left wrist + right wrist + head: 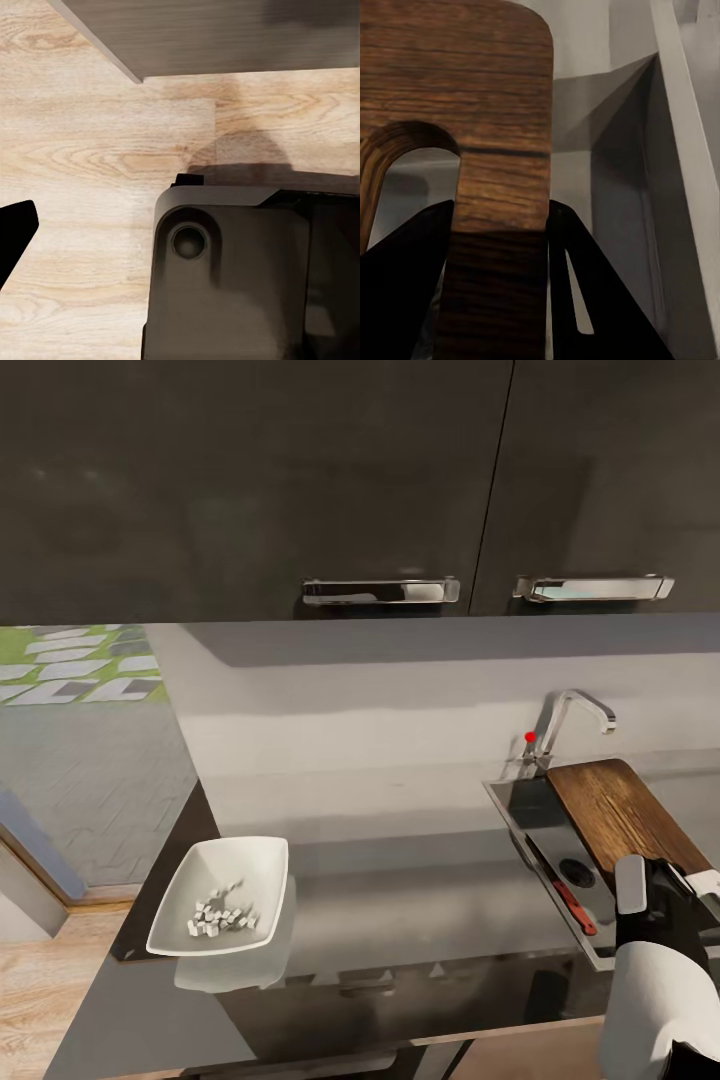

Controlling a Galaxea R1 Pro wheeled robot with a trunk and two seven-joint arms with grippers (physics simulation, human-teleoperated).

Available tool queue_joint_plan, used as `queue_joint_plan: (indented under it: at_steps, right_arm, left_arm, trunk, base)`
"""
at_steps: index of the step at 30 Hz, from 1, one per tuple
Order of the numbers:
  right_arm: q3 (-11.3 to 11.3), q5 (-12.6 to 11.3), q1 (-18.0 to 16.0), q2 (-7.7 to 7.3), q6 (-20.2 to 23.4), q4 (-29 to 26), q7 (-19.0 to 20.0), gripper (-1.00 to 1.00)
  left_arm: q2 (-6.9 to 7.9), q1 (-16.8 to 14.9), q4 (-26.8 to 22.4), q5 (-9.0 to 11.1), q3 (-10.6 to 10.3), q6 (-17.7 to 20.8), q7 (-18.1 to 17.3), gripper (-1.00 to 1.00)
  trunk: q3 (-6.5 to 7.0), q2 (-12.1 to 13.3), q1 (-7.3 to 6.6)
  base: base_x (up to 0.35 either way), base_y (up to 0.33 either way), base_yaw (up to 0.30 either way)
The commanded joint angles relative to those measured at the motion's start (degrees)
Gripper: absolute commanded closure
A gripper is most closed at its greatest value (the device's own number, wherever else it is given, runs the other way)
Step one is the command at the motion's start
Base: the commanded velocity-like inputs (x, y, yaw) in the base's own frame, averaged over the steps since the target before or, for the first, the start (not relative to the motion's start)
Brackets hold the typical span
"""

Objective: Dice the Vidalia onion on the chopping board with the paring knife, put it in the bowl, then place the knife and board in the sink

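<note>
Step in hand looked to be lowering the chopping board (625, 815) into the sink (540, 815), where the paring knife (570, 895) already lay. Best lowered flat and released only once it rested. Right gripper (500, 225) fingers pinched the board's handle end, one either side beside the slot. Diced onion (220, 915) sat in the bowl (255, 855). Left gripper: state unclear.

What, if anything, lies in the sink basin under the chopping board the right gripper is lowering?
The paring knife already lies in the sink, along its near-left side by the drain. The chopping board, clamped by the right gripper, slants over the basin's right part; nothing else visible blocks it.
</note>
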Motion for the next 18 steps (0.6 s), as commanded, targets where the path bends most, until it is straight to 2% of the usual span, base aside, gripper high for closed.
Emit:
queue_joint_plan:
  at_steps: [1, 18]
  right_arm:
    - [0.01, -0.11, -0.04, -0.01, 0.38, -0.1, -0.24, 1.0]
    - [0.1, -0.2, -0.04, 0.43, 0.36, -0.1, -0.24, 1.0]
  left_arm:
    - [-0.04, -0.11, 0.26, 0.56, -0.51, -0.41, 0.06, -1.0]
    - [-0.04, -0.11, 0.26, 0.56, -0.52, -0.35, 0.06, -1.0]
  trunk:
    - [-0.1, -0.1, 0.03]
    - [-0.1, -0.1, 0.03]
  base:
    - [0.0, 0.0, 0.0]
    - [0.015, 0.0, 0.0]
